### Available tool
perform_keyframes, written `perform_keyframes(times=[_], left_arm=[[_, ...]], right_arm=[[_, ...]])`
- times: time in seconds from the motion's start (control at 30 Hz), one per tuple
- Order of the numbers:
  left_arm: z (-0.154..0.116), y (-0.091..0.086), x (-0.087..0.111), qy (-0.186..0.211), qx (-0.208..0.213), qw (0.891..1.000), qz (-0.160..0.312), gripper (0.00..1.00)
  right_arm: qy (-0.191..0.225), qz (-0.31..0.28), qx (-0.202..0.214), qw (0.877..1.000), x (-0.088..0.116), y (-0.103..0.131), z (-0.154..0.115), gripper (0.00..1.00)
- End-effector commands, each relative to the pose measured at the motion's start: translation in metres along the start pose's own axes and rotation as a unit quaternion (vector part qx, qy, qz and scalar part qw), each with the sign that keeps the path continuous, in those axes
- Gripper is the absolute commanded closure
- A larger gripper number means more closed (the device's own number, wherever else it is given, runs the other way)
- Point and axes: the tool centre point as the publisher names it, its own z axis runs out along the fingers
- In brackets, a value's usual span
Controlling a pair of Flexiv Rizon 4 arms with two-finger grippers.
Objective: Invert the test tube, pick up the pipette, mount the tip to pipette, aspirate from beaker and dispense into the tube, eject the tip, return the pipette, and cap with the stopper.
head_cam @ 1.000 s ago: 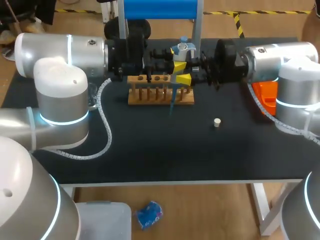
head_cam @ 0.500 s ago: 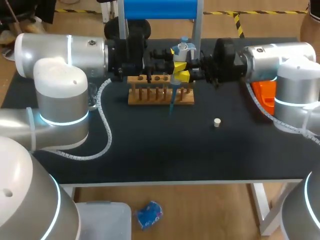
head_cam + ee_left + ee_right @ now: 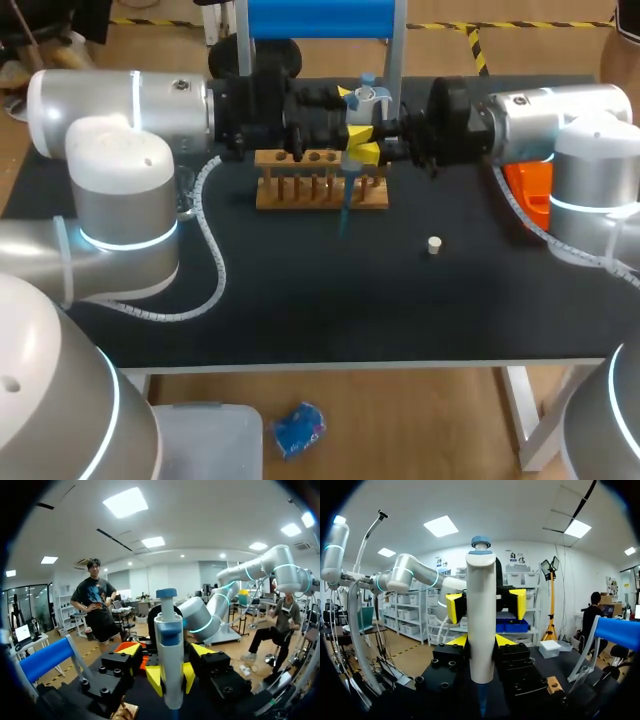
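Up at the table's [image 3: 300, 300] far side, the left gripper [image 3: 485, 605] is spread wide, one yellow finger on each side of the pipette [image 3: 481, 580], one behind it and one in front. Below stands the wooden rack [image 3: 320, 190]. The pipette hangs upright, its blue tip [image 3: 344, 205] down in front of the rack, clamped in the right gripper [image 3: 364, 143]. Further right, the white stopper [image 3: 434, 244] lies alone on the table.
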Motion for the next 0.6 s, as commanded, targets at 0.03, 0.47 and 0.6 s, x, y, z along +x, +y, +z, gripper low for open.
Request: perform_keyframes(times=[0.03, 0.47, 0.6], left_arm=[[-0.008, -0.001, 0.003, -0.019, 0.008, 1.0, 0.003, 0.0], [-0.024, 0.003, -0.013, -0.069, 0.011, 0.997, -0.02, 0.0], [-0.023, 0.004, -0.015, -0.068, 0.016, 0.997, -0.027, 0.0]], right_arm=[[-0.002, 0.001, 0.0, 1.0, 0.0, -0.001, -0.004, 1.0], [-0.035, -0.007, 0.034, 0.999, 0.0, 0.004, -0.057, 1.0], [-0.043, -0.007, 0.029, 0.999, -0.002, 0.007, -0.08, 1.0]])
